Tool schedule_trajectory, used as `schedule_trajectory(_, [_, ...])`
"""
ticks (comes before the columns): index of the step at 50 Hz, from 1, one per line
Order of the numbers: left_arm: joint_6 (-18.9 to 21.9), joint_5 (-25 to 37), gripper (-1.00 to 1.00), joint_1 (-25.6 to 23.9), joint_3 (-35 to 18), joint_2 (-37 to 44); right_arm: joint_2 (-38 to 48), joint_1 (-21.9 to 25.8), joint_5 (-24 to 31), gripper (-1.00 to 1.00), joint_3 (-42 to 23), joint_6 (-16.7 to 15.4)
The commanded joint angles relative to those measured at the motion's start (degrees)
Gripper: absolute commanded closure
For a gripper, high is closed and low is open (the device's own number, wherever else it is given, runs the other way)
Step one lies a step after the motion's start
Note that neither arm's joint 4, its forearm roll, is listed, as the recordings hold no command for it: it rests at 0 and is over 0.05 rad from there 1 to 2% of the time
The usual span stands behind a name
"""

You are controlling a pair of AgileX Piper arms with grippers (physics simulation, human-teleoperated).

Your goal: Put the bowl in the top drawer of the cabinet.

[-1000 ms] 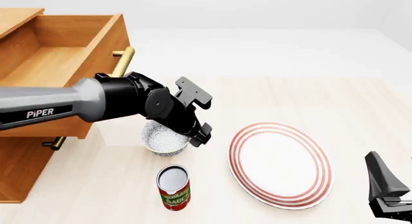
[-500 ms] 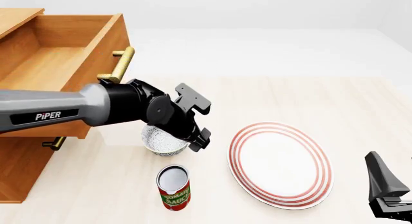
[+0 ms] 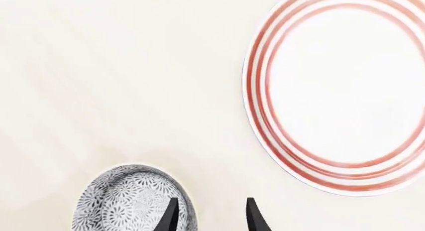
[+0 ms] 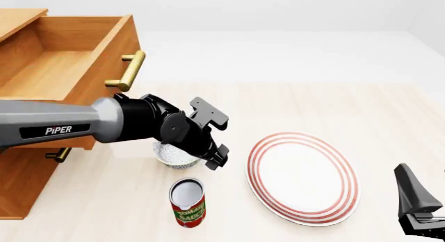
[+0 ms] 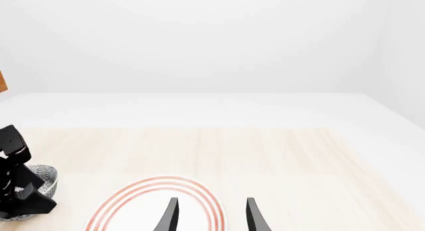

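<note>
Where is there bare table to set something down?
Free: the far table beyond the plate, and the near strip between can and cabinet. Crowded: left gripper, bowl and can cluster together.

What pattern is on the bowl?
Dense dark blue-grey floral speckle on white; the bowl shows best in the left wrist view.

The can and plate stand near the bowl.

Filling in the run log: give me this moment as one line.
left gripper: open, straddling bowl rim | right gripper: open, idle | top drawer: open
</note>
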Motion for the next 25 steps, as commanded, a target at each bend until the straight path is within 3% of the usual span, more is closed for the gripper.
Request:
schedule_trajectory(1, [-0.9, -1.62, -1.0, -0.37, 1.45, 0.68, -0.02, 0.0, 0.01, -1.0, 0.0, 0.0])
schedule_trajectory(25, [-1.0, -2.5, -1.0, 0.72, 2.24, 1.64, -0.02, 0.03, 0.01, -1.0, 0.0, 0.01])
